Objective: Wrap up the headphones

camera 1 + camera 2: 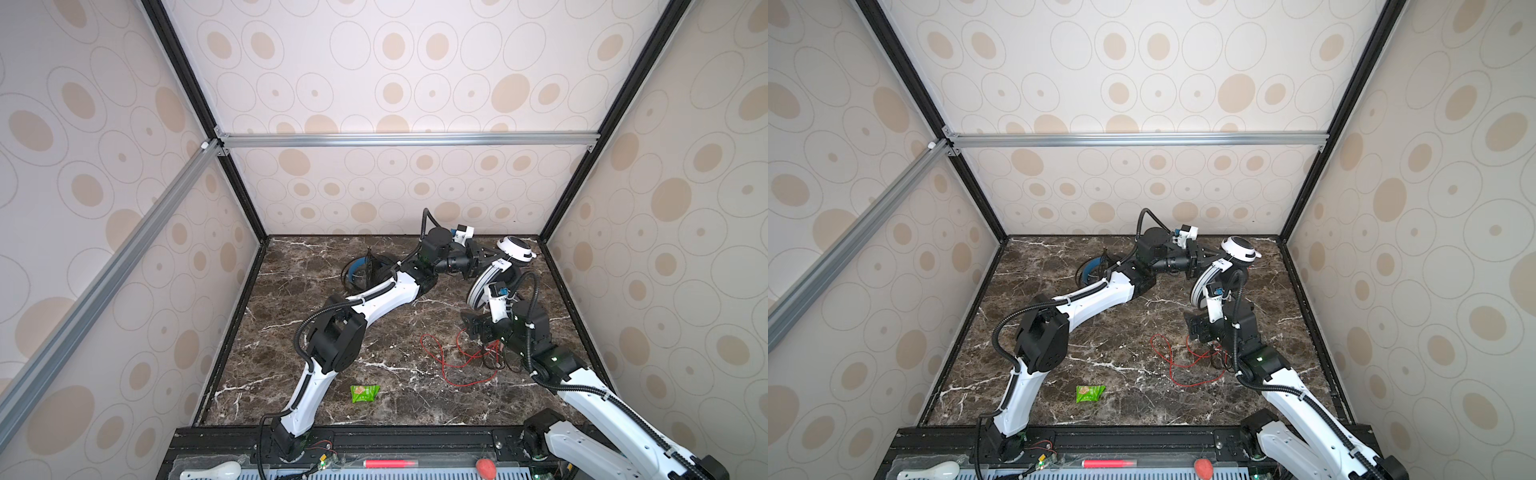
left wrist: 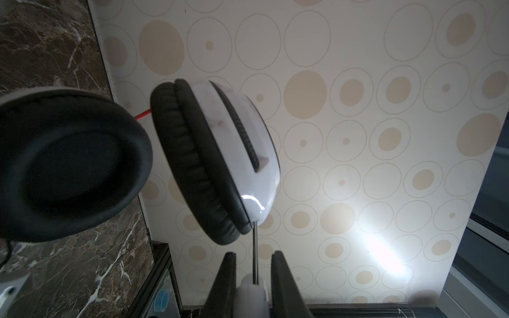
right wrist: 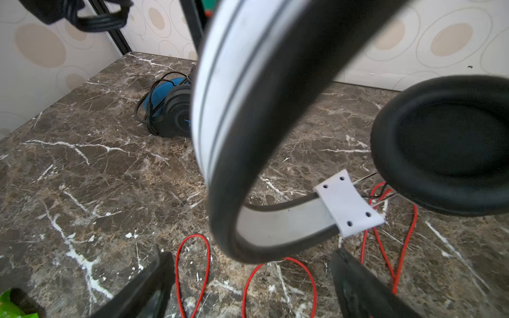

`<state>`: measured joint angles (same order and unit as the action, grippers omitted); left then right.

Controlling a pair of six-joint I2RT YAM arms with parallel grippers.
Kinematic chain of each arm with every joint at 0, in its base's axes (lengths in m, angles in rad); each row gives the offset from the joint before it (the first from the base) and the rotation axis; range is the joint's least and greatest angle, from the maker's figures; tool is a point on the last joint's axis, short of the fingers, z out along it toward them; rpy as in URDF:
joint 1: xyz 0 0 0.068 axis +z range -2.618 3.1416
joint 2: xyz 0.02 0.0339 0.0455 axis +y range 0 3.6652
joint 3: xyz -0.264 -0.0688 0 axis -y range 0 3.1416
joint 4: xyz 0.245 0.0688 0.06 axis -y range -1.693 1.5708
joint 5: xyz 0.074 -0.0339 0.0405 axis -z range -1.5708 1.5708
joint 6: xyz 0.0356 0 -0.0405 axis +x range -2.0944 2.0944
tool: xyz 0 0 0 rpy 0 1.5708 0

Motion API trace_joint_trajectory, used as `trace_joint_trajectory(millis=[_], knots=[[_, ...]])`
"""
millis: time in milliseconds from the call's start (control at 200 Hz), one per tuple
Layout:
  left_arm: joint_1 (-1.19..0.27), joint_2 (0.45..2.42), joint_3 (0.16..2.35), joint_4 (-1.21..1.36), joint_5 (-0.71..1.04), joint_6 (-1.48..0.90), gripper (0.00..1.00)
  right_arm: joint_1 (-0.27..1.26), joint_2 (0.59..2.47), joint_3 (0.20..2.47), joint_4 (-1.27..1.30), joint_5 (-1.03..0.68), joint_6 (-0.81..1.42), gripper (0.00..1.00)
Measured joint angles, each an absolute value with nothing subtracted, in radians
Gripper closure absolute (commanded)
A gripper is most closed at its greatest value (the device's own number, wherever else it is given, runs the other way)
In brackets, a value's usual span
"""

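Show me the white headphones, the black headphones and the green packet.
white headphones point(image 1: 515, 251), in a top view, on the raised earcup's white shell.
black headphones point(image 3: 177, 115), right wrist view, on the black earcup.
green packet point(image 1: 364, 393), in a top view, on its middle.

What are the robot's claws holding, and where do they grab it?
The left claw pinches the white headphones at the headband end beside one earcup. The right claw is open, holding nothing.
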<state>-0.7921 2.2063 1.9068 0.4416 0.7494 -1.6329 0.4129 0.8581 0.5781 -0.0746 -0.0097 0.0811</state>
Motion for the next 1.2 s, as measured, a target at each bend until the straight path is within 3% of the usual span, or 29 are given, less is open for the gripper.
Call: trace_joint_trajectory(millis=[390, 515, 620, 715, 820, 1200], knots=[[-0.793, 2.184, 1.776, 0.494, 0.736, -1.681, 0.97, 0.431, 0.928, 0.636, -0.007, -0.037, 0.055, 0.71], [-0.792, 2.184, 1.771, 0.518, 0.737, -1.688, 0.93, 0.437, 0.928, 0.636, -0.015, -0.036, 0.062, 0.83], [-0.791, 2.176, 1.759, 0.545, 0.746, -1.688, 0.71, 0.438, 0.927, 0.640, -0.023, -0.031, 0.074, 0.93], [-0.785, 2.161, 1.734, 0.574, 0.736, -1.691, 0.39, 0.448, 0.927, 0.648, -0.057, -0.027, 0.086, 1.00], [-0.773, 2.117, 1.669, 0.614, 0.722, -1.688, 0.03, 0.455, 0.932, 0.680, -0.154, 0.020, 0.130, 1.00], [-0.629, 1.786, 1.240, 0.601, 0.636, -1.473, 0.02, 0.455, 1.215, 1.103, -0.590, 0.188, 0.377, 1.00]])
